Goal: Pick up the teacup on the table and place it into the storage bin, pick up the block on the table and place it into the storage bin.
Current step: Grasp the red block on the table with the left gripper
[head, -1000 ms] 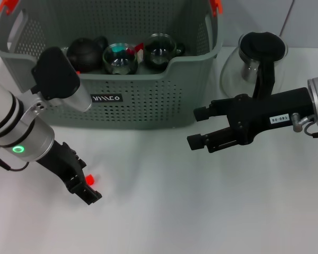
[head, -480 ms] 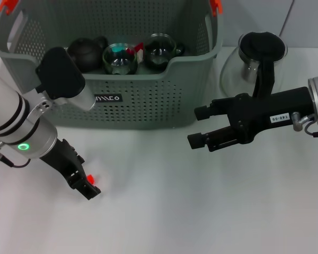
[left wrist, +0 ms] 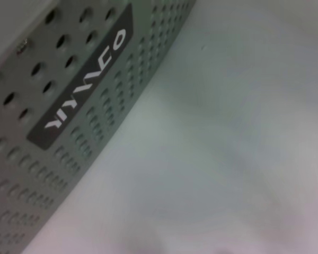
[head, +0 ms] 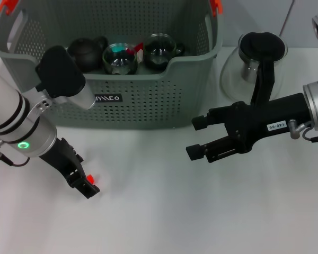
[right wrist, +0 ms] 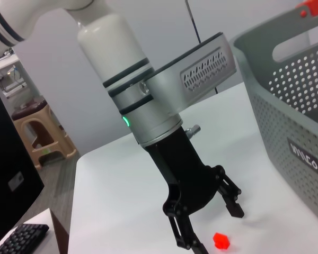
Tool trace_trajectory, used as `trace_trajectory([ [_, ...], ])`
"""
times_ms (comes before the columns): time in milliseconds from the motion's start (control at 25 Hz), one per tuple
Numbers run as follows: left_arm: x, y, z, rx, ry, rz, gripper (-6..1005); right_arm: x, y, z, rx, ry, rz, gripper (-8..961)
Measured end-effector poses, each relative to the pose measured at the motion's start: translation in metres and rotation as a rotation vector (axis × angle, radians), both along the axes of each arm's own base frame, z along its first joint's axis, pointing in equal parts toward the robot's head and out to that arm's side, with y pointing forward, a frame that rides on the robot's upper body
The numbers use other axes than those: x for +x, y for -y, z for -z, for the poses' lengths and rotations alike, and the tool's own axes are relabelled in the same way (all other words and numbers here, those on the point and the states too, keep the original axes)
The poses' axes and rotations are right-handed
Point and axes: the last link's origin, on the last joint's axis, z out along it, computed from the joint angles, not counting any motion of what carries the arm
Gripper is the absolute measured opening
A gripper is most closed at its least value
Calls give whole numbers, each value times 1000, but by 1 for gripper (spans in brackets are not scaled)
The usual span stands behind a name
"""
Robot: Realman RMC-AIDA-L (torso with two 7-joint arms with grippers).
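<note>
Left gripper (head: 84, 182) low over white table (head: 164, 211), just in front of large grey-green perforated plastic storage bin (head: 148, 100), fingers spread wide, astride small red block (right wrist: 221, 241) resting on table, not clamped. Right gripper (head: 199, 137) hovers open off bin's front right corner, holding nothing. Glass teacups (head: 120, 58) and dark round teapot (head: 85, 53) sit inside bin. Clear glass jug with black lid (head: 254, 58) just right of bin.

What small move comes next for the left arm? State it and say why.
Probably lower the left end effector a little and close on the red block. Its open fingers straddle the block, which lies on the white table in front of the storage bin, apparently ungripped.
</note>
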Motion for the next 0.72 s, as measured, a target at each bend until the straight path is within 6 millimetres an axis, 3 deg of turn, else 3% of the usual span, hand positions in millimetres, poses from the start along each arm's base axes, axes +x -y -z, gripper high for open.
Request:
trace_trajectory([
  [360,0,1,5,-18,-4,-17,895,0,0,1,0,5,0,944],
  [720,1,1,6,-12,-3,-34,799,2,0,0,7,1,9,944],
])
